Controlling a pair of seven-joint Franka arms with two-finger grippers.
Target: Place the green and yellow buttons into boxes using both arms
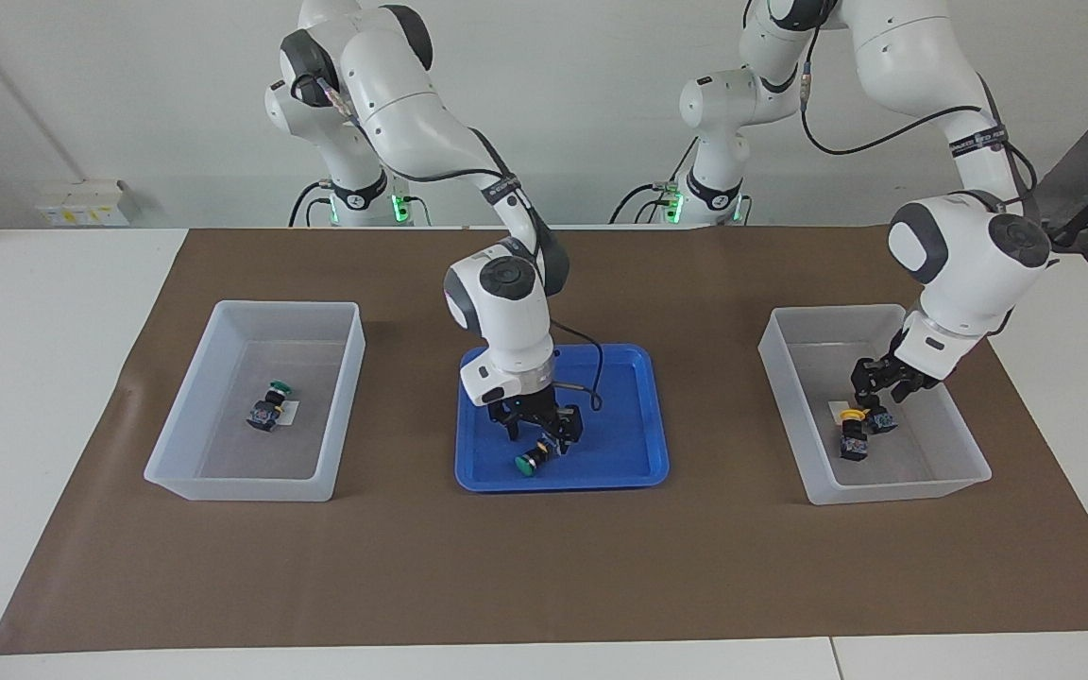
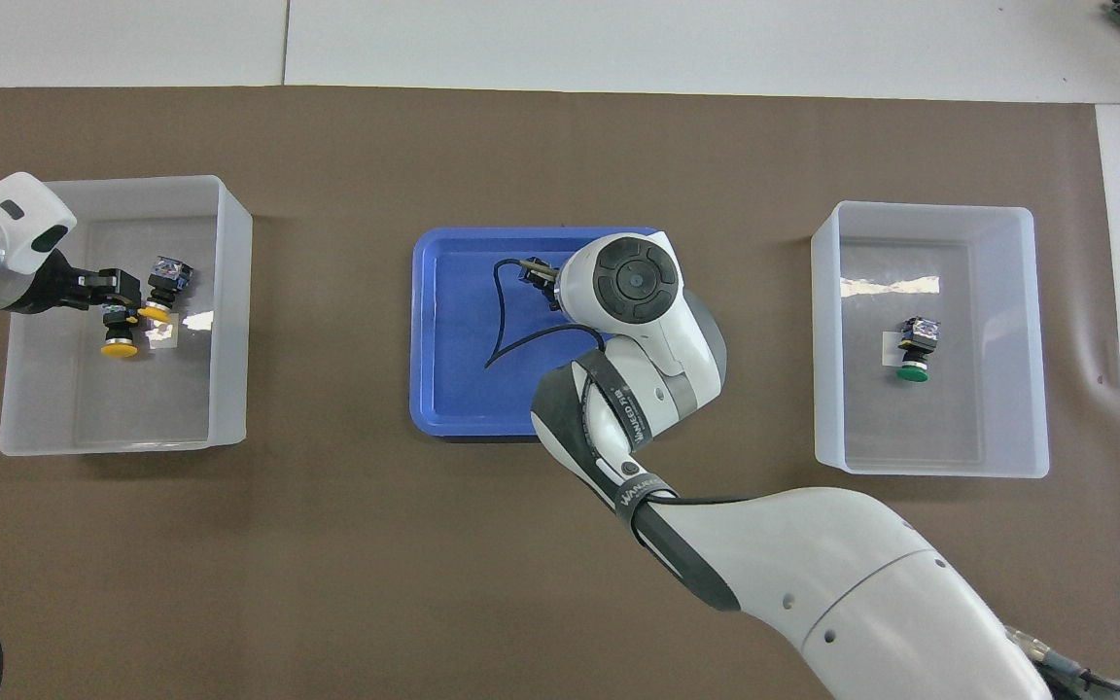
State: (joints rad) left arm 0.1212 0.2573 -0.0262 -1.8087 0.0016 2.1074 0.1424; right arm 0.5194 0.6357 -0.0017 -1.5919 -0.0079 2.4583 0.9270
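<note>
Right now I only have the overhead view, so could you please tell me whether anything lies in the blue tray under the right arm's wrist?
Observer: Yes, a green button lies on its side in the blue tray.
Operator: How low is the right gripper?
Observer: The right gripper is down at that button.
Operator: And the left one?
Observer: The left gripper hangs inside its box, just above the two yellow buttons.

two glossy white jointed arms [image 1: 412, 104] with grey joint caps, black cables, black grippers
</note>
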